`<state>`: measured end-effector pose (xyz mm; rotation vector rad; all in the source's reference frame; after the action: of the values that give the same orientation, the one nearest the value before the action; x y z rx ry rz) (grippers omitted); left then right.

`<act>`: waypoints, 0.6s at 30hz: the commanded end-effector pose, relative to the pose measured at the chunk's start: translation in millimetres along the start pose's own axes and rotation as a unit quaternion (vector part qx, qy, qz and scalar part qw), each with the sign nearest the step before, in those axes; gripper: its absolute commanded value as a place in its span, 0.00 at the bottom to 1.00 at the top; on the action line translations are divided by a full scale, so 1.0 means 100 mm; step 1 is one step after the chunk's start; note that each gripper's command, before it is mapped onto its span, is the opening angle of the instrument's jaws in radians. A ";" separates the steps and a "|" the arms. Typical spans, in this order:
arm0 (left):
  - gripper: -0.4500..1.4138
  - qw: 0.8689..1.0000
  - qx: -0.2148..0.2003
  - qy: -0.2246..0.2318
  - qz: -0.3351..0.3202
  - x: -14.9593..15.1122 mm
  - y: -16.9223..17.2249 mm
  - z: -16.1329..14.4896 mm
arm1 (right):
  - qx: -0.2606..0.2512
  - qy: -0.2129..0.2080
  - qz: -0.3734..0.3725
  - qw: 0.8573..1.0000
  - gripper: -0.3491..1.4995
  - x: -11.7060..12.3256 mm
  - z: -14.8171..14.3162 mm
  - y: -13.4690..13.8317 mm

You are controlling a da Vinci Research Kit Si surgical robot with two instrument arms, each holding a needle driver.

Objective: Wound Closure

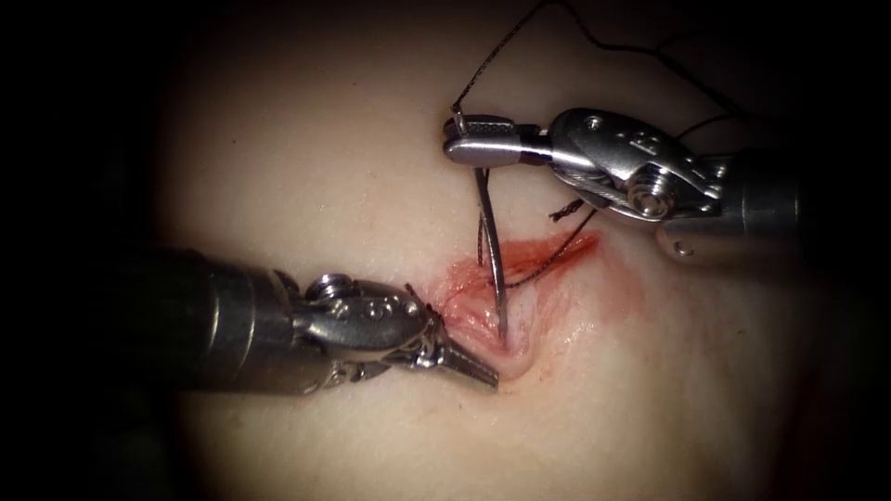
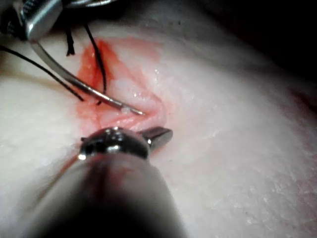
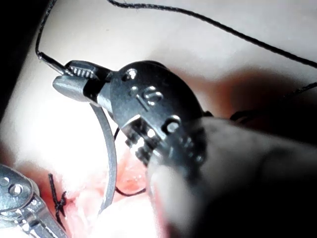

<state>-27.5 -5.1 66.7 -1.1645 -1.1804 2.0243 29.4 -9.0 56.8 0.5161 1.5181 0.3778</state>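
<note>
While our right end effector (image 1: 464,139) clenches the thin, stiff, slippery curved steel needle (image 1: 492,250) near its thread end, tip at the red cut (image 1: 501,306) in soft pale tissue (image 1: 325,186), our left end effector (image 1: 478,373) presses on the cut's lip.

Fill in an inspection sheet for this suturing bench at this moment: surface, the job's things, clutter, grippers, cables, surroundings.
Surface: pale pork-belly tissue with a reddened open cut; red fluid smeared around it.
Job's things: curved steel needle, held near its thread end, its tip at the cut's edge; whether it has entered the tissue cannot be told. Dark braided thread runs from the needle's end up and away.
Clutter: short frayed cut end of thread right of the cut.
Grippers: right tool shut on the needle; left tool presses its tip on the tissue left of the cut, holding no needle or thread.
Cables: nothing seen.
Surroundings: dark.
</note>
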 end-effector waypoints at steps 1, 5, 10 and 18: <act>0.05 1.000 -0.001 0.000 -0.001 -0.001 -0.003 0.006 | 0.005 -0.004 -0.019 1.000 0.00 0.001 0.010 0.000; 0.05 1.000 -0.001 0.000 -0.007 -0.002 -0.004 0.005 | 0.012 -0.004 -0.035 0.999 0.00 0.005 0.013 -0.010; 0.05 1.000 -0.002 -0.001 -0.006 -0.002 -0.005 0.002 | 0.011 0.007 -0.041 0.999 0.00 0.018 0.016 -0.015; 0.02 1.000 -0.001 -0.007 -0.008 -0.003 -0.006 -0.003 | 0.007 0.017 -0.077 0.997 0.00 0.029 0.020 -0.024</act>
<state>-26.5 -4.6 66.6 -1.1397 -1.1990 2.0215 30.5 -10.0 52.8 0.3929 1.5833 0.2523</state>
